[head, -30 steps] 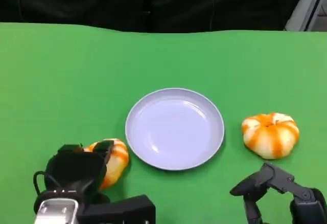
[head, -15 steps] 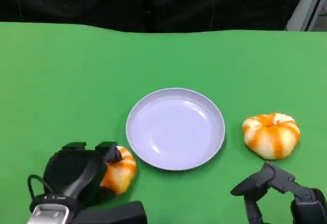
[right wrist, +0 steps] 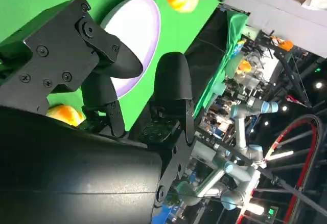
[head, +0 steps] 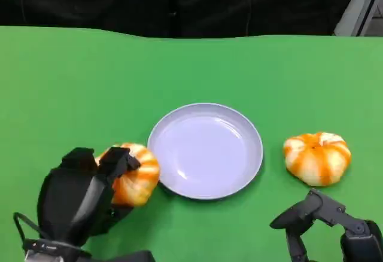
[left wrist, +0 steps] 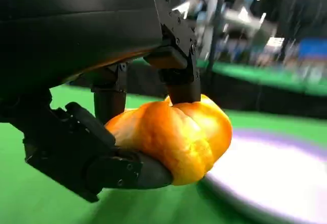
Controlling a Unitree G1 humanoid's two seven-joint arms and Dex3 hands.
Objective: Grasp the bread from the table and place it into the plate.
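Left hand at lower left of green table, fingers closed around orange-and-white bread; bread held clear of cloth, just beside left rim of plate, slightly overlapping it in head view. Left wrist view: fingers pinch bread from above and below. Plate pale lilac, centre of table, nothing in it. Second bread lies on table right of plate, apart. Right hand at lower right, fingers closed, holding nothing, near second bread without touching.

No readable text or markings.
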